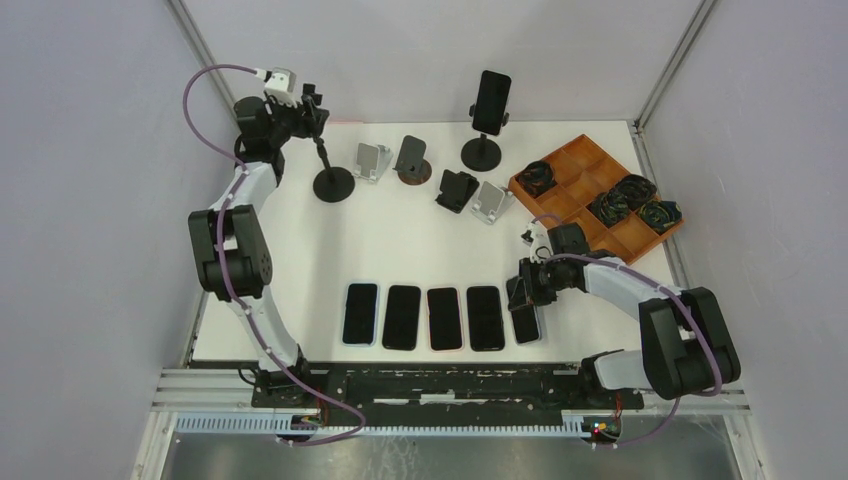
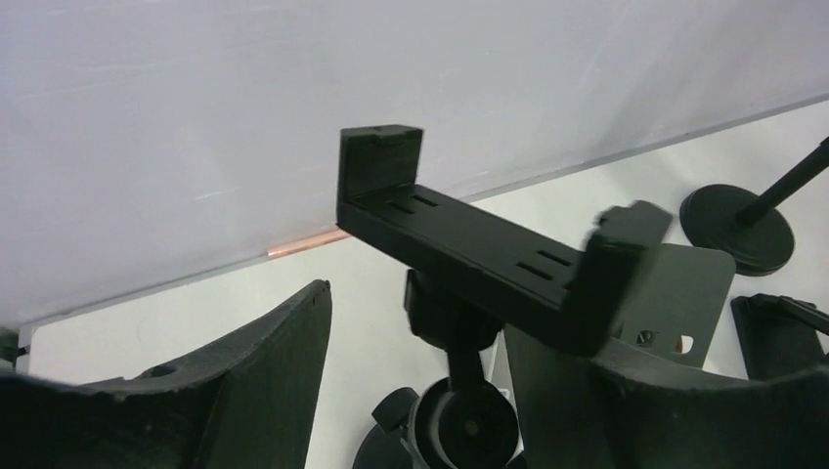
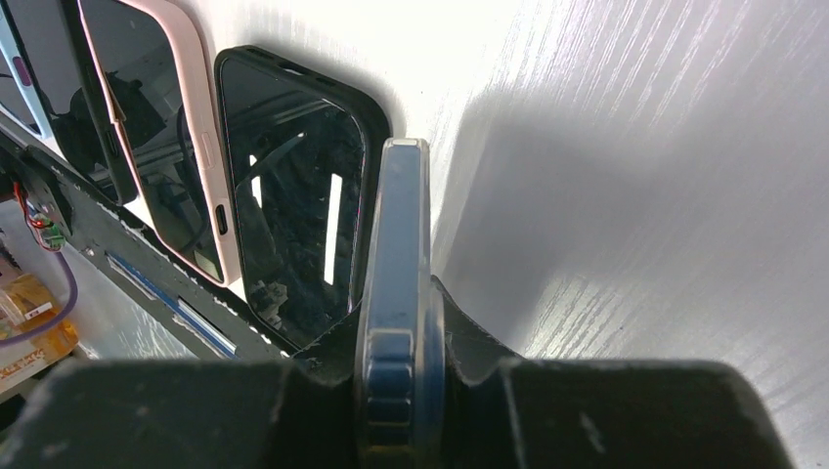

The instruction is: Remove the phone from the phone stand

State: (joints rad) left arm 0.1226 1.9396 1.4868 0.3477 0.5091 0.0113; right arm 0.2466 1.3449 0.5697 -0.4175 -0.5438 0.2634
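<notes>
Four phones [image 1: 444, 318] flat, lower centre; right fingers [image 1: 524, 288] clench fifth phone [image 3: 396, 293] edgewise beside them. Left fingers [image 1: 313, 115] spread at empty stand [image 2: 469, 254], upper left. Next: lay flat, release.

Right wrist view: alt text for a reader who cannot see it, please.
The right gripper clamps a blue-cased phone edge-on between its fingers, with the white table beyond. To its left, a black-cased phone and a pink-cased phone lie flat, screens up.
</notes>
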